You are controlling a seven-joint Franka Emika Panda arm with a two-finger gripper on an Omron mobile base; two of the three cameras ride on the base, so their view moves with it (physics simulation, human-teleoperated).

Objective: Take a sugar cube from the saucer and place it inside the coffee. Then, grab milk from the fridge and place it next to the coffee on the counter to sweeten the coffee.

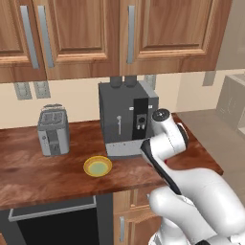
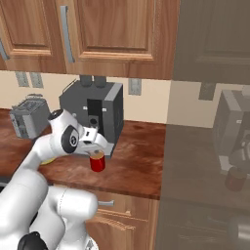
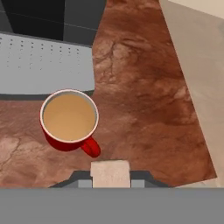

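Wood-grain bench (image 1: 28, 177) runs under brown wall cabinets (image 1: 81, 33); grey-black coffee machine (image 1: 127, 119) stands at back, toaster (image 1: 52, 130) off at its 9 o'clock; yellow saucer (image 1: 98, 166) sits near the front edge, looks bare from here.

Claw (image 3: 110, 183) hangs over the bench in front of the machine; in the hand view its tips sit at the bottom edge w/ the sugar cube (image 3: 110, 173) pinched between them, so claw is clenched on the cube. In the right base view the claw (image 2: 97, 149) is above and just to the side of the coffee (image 2: 97, 163).

Coffee (image 3: 69, 120) stands upright on the bench, touching or just in front of the machine's grey drip tray (image 3: 43, 65); tan liquid shows in the open mouth.

Key relation, hand view: mug mouth lies at approx 10–11 o'clock from the cube, near but not under it; handle points to approx 5 o'clock, i.e. toward the claw. Cube has no real long axis, sits square to the tips; mug's axis is vertical, mouth up.

Judgement: step in hand is carrying cube to mug; drop not yet lined up; next move needs a short shift toward 10–11 o'clock before letting go, else cube may hit rim or handle and land on the bench. Milk leg not started.
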